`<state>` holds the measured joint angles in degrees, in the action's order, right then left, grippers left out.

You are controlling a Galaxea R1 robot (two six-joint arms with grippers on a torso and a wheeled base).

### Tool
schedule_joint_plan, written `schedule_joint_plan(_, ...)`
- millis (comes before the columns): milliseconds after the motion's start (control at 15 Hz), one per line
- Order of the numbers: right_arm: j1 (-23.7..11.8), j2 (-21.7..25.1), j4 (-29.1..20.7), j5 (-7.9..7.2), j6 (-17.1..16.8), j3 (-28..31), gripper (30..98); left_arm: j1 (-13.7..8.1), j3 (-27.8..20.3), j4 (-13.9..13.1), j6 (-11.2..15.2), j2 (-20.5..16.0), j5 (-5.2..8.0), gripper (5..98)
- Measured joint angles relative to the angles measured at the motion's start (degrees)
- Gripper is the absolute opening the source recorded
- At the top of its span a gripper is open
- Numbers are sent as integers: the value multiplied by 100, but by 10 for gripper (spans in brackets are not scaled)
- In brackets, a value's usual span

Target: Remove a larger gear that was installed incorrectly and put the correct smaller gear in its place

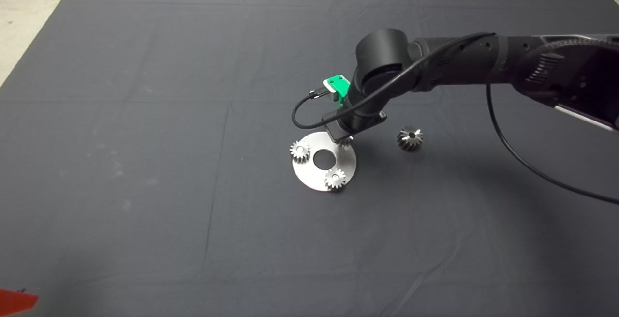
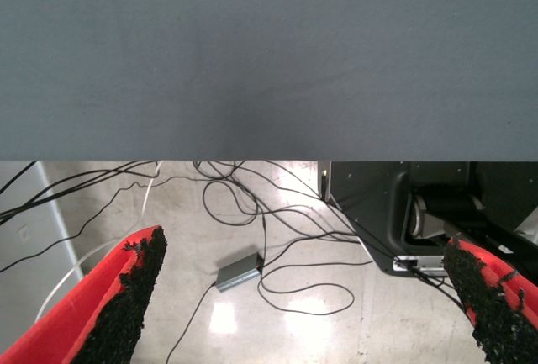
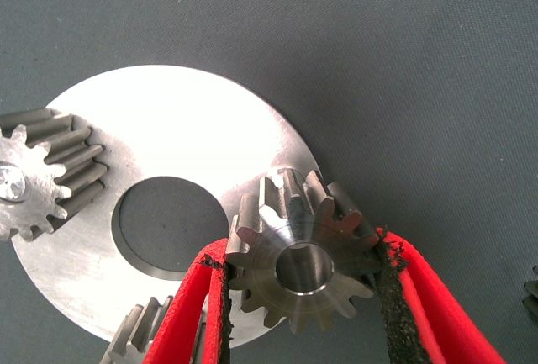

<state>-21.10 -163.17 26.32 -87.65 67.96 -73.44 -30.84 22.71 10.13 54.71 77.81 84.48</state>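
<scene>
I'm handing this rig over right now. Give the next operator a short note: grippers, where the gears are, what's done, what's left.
Right gripper: over the round plate, fingers closed on the smaller gear at the plate's rim.
Left gripper: parked off the mat, open, empty.
Larger gear: already off the plate, lying on the mat to its right.
Two other small gears sit on the plate.
Done: wrong gear removed, replacement brought to the plate.
Left: I can't tell if the gear is fully seated on its post; confirm, release, withdraw the right arm.
</scene>
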Motion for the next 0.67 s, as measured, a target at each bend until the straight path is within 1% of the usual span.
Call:
schedule_joint_plan(133, -1, -15, 0, 0, -5, -77, 349, 0, 0, 0, 0, -2, -4, 843)
schedule_joint_plan(267, -4, -80, 0, -56, -18, -157, 349, 0, 2, 0, -2, 9, -6, 843)
schedule_joint_plan(667, -15, -130, 5, -17, -24, -283, 349, 0, 5, 1, 0, 11, -6, 843)
